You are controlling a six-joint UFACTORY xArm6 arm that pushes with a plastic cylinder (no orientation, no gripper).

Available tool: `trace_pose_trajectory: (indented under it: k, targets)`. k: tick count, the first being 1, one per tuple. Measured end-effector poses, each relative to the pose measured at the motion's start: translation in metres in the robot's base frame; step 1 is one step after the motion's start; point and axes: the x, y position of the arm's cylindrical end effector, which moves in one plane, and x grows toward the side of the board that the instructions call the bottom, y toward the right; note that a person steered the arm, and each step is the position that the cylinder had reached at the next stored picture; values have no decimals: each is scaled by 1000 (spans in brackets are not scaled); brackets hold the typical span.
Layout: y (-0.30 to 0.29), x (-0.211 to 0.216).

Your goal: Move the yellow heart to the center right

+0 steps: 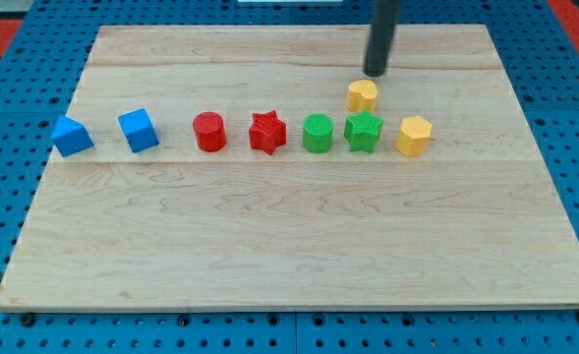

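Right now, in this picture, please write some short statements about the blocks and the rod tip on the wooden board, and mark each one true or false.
1. My tip is just above the small yellow heart block, toward the view's top. True.
2. The yellow heart block lies in one row with all the others. False: it sits above the row, near the green star block.
3. The yellow hexagon block ends the row at the view's right. True.
4. The red cylinder block is right of the green cylinder block. False: it is left.
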Motion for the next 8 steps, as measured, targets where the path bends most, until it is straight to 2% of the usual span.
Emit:
trace_pose_trajectory:
  k: [1,2,4,6,7,8]
  targets:
    - [-56,24]
    - [-38,59]
    - [59,62]
    - [86,103]
    - [90,90]
    - [90,59]
